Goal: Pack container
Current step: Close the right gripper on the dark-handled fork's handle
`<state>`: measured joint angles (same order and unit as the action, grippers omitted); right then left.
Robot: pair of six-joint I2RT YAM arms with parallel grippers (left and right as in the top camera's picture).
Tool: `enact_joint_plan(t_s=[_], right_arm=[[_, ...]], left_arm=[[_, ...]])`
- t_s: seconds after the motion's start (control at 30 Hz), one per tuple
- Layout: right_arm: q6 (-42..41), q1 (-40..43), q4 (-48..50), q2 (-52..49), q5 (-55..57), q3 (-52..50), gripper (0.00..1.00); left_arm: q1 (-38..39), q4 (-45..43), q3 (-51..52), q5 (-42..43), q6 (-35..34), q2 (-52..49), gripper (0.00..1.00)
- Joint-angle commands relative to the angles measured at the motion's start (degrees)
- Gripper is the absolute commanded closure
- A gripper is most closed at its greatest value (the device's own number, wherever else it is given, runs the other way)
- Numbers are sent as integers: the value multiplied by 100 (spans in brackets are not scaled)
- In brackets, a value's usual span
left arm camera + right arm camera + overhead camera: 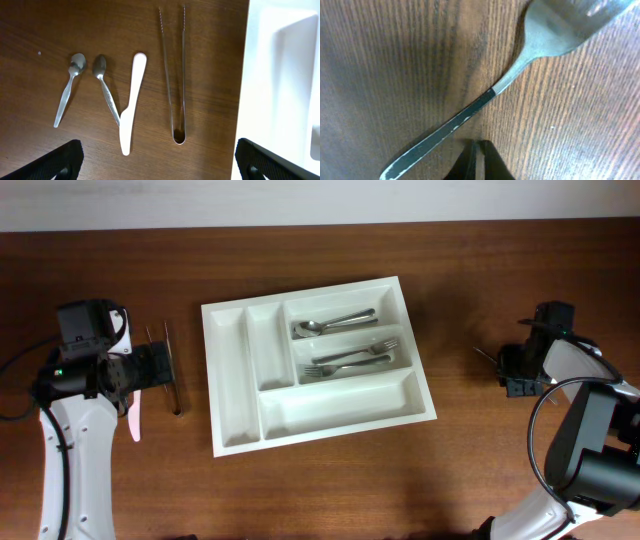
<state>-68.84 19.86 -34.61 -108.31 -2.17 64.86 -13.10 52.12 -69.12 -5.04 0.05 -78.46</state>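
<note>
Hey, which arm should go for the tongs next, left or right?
Left. The tongs lie left of the container, directly below the open left hand. The right hand is on the container's far side, low over a fork.

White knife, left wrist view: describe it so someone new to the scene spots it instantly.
Start at the big white tray on the right edge of the left wrist view; on the wooden table beside it lie long metal tongs, then the knife, then two spoons. It is the only white utensil there, with the nearer spoon's handle meeting its blade.
</note>
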Motion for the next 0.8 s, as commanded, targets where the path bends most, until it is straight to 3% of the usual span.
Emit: enact_joint_plan(t_s=[0.0, 0.23, 0.43, 0.67, 0.7, 0.77], right_arm=[[511, 52, -52, -205, 144, -37, 96], [925, 52, -68, -197, 157, -35, 96], [1912, 48, -101, -61, 142, -13, 96], [1932, 46, -26, 225, 120, 131, 96], [1930, 46, -26, 251, 70, 175, 94], [1932, 46, -44, 308, -114, 315, 81]], left_arm=[[-31, 0, -109, -81, 85, -20, 1], [-31, 0, -111, -81, 85, -20, 1], [-31, 0, -111, -81, 85, -20, 1], [-31, 0, -109, -81, 85, -20, 1], [-31, 0, -109, -81, 85, -20, 1], [-31, 2, -109, -81, 85, -20, 1]])
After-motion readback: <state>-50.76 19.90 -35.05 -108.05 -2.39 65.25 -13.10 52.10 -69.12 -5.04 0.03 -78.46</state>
